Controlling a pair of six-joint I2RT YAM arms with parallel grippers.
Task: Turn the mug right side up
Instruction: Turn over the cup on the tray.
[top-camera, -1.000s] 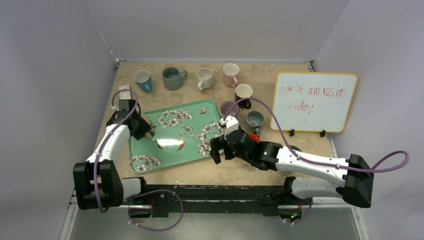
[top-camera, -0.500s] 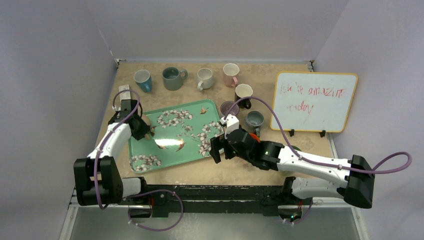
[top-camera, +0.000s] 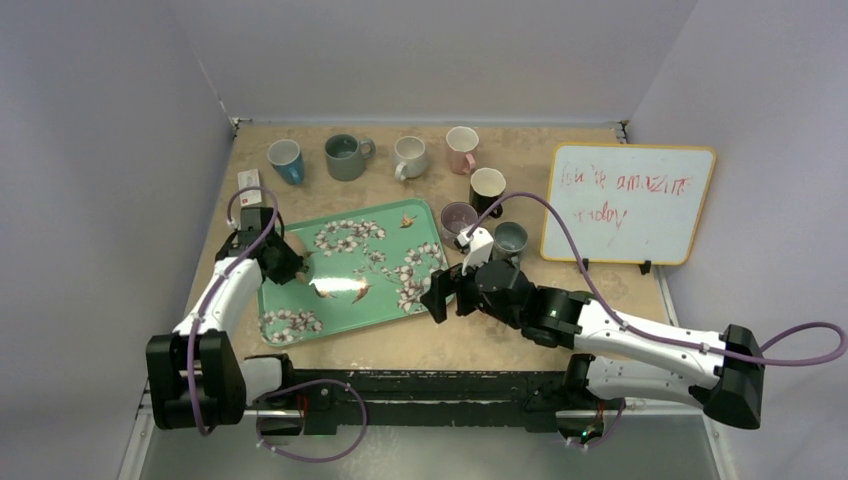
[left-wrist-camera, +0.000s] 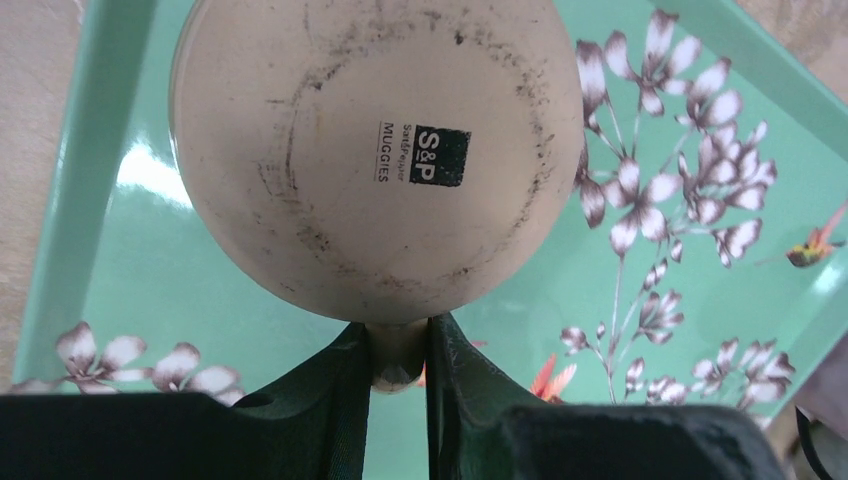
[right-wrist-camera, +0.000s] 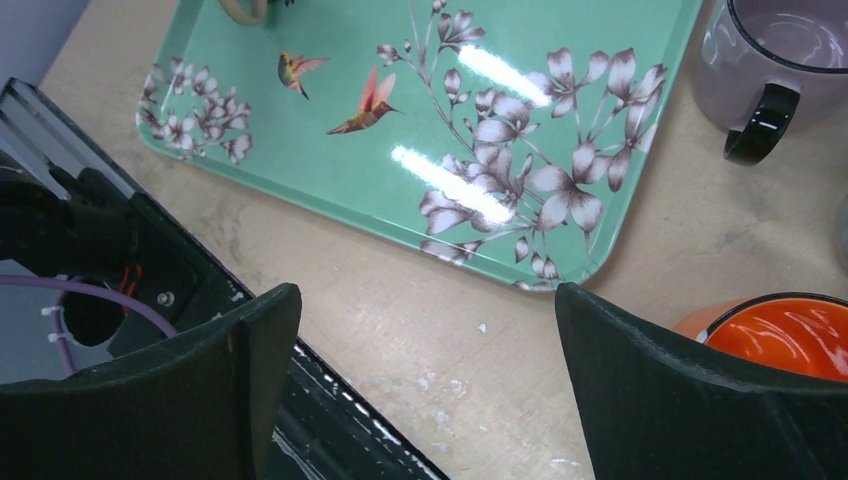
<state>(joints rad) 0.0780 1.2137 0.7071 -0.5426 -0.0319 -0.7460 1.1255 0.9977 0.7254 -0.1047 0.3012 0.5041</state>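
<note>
A cream mug (left-wrist-camera: 375, 150) stands upside down on the green flowered tray (left-wrist-camera: 130, 260), its scuffed, logo-printed base facing the left wrist camera. My left gripper (left-wrist-camera: 397, 335) is shut on the mug's handle (left-wrist-camera: 397, 365), one finger pressed to each side. From above, the mug (top-camera: 298, 262) sits at the tray's (top-camera: 330, 322) left edge, with the left gripper (top-camera: 286, 262) beside it. My right gripper (top-camera: 440, 297) hangs open and holds nothing, above bare table off the tray's near right corner. In the right wrist view, the right gripper (right-wrist-camera: 425, 300) stands wide over the tabletop.
Upright mugs line the back: blue (top-camera: 285, 160), grey-green (top-camera: 346, 156), white (top-camera: 410, 157), pink (top-camera: 461, 148). Dark (top-camera: 487, 187), purple (top-camera: 458, 217) and grey (top-camera: 509, 239) mugs stand right of the tray, an orange one (right-wrist-camera: 790, 335) by the right gripper. A whiteboard (top-camera: 627, 203) stands at right.
The left gripper's jaws have narrowed onto the mug's handle. The right arm has raised its gripper a little and turned it slightly, the gripper still open.
</note>
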